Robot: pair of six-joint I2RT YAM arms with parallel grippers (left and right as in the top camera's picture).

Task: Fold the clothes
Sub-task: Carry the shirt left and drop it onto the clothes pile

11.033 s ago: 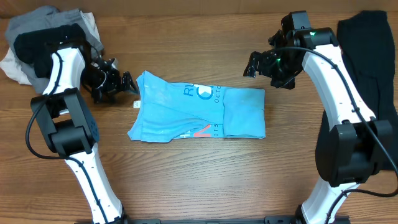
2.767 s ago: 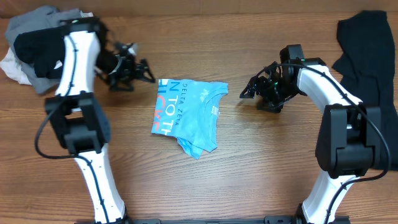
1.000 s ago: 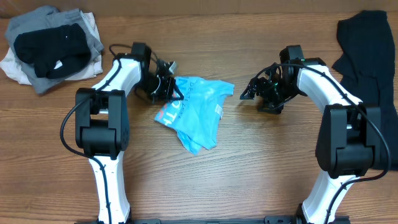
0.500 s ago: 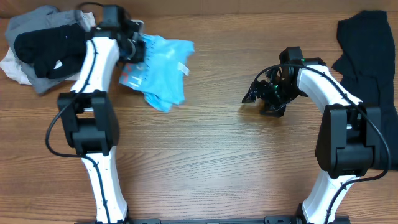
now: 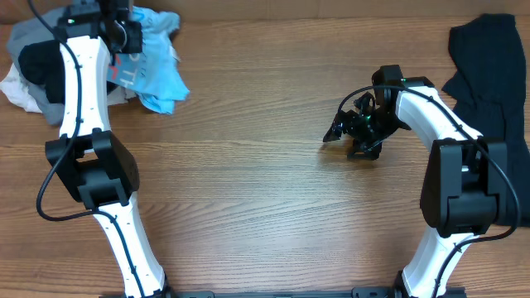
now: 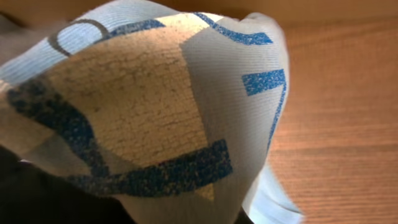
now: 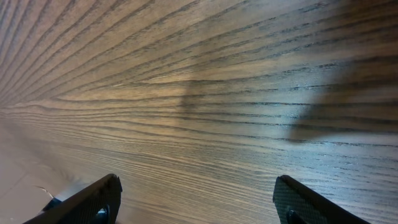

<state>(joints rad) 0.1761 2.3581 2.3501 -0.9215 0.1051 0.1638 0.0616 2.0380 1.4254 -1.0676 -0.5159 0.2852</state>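
Blue T-shirt now at left clothes pile

The overhead camera looks straight down from well above and takes in the whole width of the wooden table. The left wrist camera sits hard against the light-blue T-shirt, whose cracked print fills most of its frame, with a strip of table at the right. The same shirt appears at the overhead view's upper left. The right wrist camera looks low and near across bare wood grain with its fingertips at the bottom corners, covering a patch right of centre in the overhead view.
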